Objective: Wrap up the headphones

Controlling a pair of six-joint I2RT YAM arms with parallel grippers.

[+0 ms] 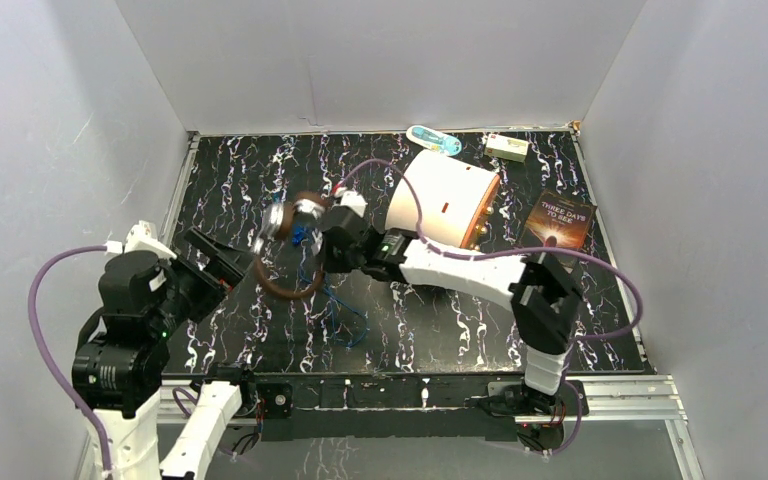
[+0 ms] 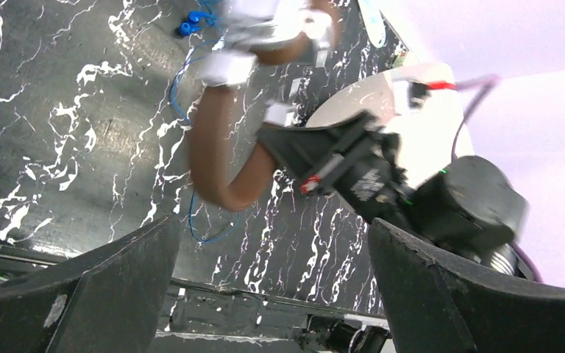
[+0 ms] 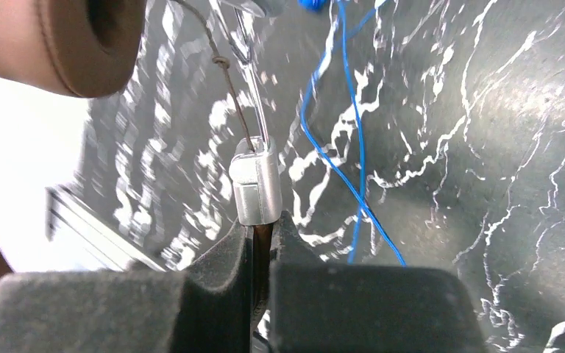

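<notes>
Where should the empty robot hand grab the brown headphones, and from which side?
Grab the headphones by the bare lower curve of the padded headband, coming in from the left. The right gripper pinches the band beside the silver slider, so that curve is free, and the left gripper faces it with open fingers.

The headphones [image 1: 276, 288] were left of the cylinder [image 1: 445, 195], a blue cord on the table [image 1: 240, 180] before them. The book [image 1: 558, 222] lay right of the cylinder, with the box [image 1: 507, 147] and packet [image 1: 433, 140] behind.
</notes>
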